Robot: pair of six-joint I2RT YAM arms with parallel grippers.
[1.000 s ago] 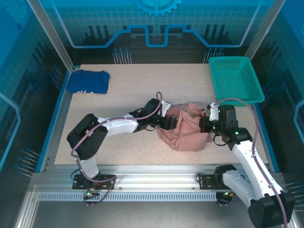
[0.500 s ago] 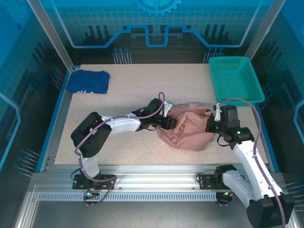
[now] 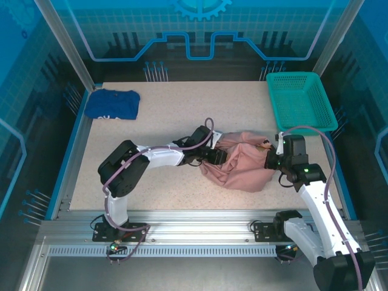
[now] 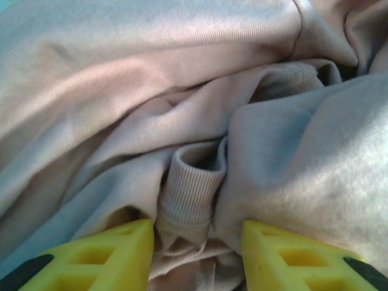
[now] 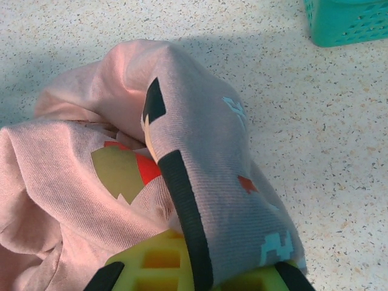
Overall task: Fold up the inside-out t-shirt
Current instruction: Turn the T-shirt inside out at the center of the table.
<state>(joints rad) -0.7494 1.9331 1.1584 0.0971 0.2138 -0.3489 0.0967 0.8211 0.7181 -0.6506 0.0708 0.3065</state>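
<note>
T-shirt (image 3: 242,167): pink, crumpled heap, mid-right of table (image 3: 170,109), btwn both arms.
Left pincer (image 4: 197,242): yellow fingers spread, ribbed cuff btwn them, not clamped.
Right pincer (image 5: 182,267): closed on a printed fold of shirt.
Basket (image 3: 301,100): teal, far right corner.
Blue garment (image 3: 113,103): far left.

Dusty-pink t-shirt (image 3: 242,167) bearing red, olive, teal and black print patches; yellow end effector fingers (image 4: 115,248); teal basket (image 3: 300,100); navy garment (image 3: 113,103); speckled beige surface (image 3: 170,115).
</note>
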